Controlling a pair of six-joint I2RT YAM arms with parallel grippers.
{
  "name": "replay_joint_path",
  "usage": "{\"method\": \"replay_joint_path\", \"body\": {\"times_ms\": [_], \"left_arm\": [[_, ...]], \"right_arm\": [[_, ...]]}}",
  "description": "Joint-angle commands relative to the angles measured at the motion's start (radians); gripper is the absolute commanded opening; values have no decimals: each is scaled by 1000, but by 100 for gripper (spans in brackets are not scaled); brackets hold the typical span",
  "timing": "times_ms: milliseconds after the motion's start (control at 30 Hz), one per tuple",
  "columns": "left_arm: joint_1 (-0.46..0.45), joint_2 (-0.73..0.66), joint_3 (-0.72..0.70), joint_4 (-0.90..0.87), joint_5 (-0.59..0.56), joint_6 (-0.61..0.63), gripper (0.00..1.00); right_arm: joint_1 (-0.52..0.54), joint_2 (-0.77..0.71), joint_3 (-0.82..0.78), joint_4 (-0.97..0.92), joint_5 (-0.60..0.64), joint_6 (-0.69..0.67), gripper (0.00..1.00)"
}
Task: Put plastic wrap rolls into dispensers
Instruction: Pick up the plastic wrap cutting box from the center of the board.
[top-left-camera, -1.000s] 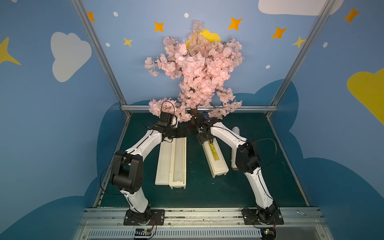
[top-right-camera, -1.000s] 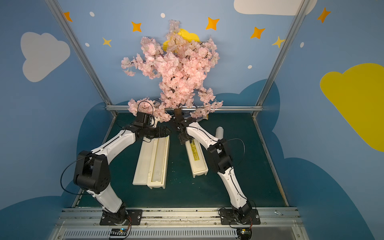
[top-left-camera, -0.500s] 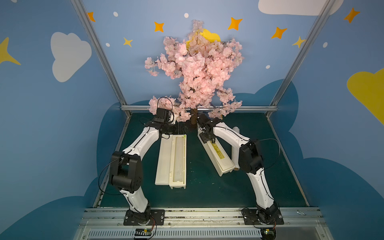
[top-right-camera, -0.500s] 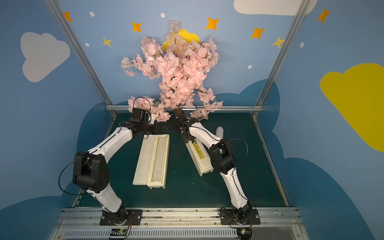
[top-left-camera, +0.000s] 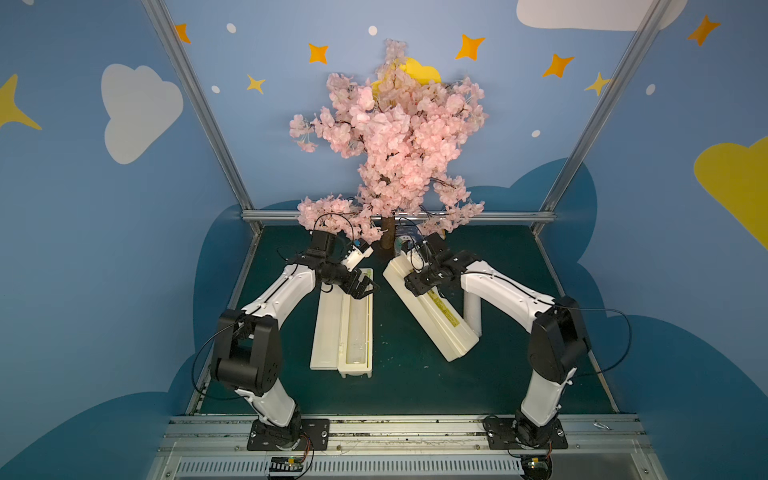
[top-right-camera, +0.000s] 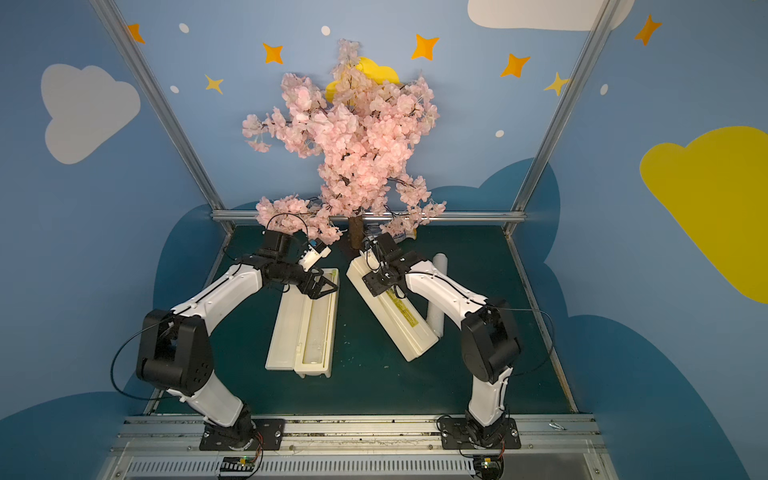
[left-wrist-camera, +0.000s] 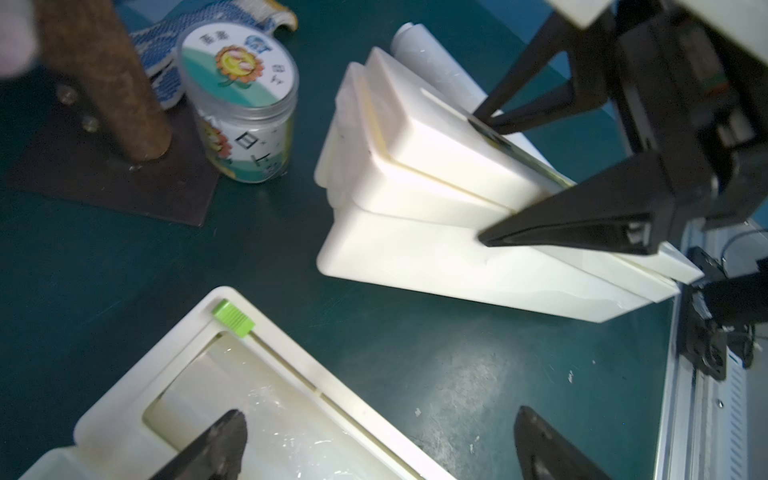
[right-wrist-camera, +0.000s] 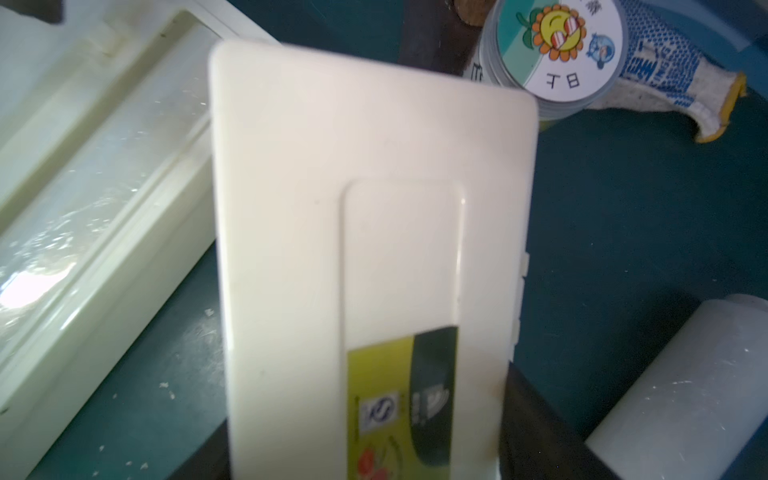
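Cream, slick plastic: we are pinching the closed dispenser (left-wrist-camera: 415, 257) with the right gripper (left-wrist-camera: 482, 179), risking it slipping onto the loose roll (top-left-camera: 473, 316); left gripper (left-wrist-camera: 379, 411) gaping wide.

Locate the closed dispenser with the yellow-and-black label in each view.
Both top views: closed dispenser lies diagonally right of the open dispenser.
Left wrist: beside the can, gripped by the right claw; dispenser.
Right wrist: fills the middle, label showing.
Shared landmark: the loose roll alongside it.
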Motion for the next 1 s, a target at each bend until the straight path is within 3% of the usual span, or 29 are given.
{"method": "replay_joint_path", "body": {"times_ms": [0, 333, 533, 967], "left_arm": [[8, -63, -17, 52, 108, 130, 100], [7, 25, 143, -73, 336, 275, 100], [-13, 100, 274, -307, 359, 399, 100], [-61, 51, 175, -312, 400, 437, 100]], "right_arm": [[8, -108, -62, 124, -102, -76, 45], [11, -301, -226, 223, -280, -210, 43], [10, -407, -410, 468, -360, -312, 43], [-2, -389, -386, 508, -505, -421, 44]]}}
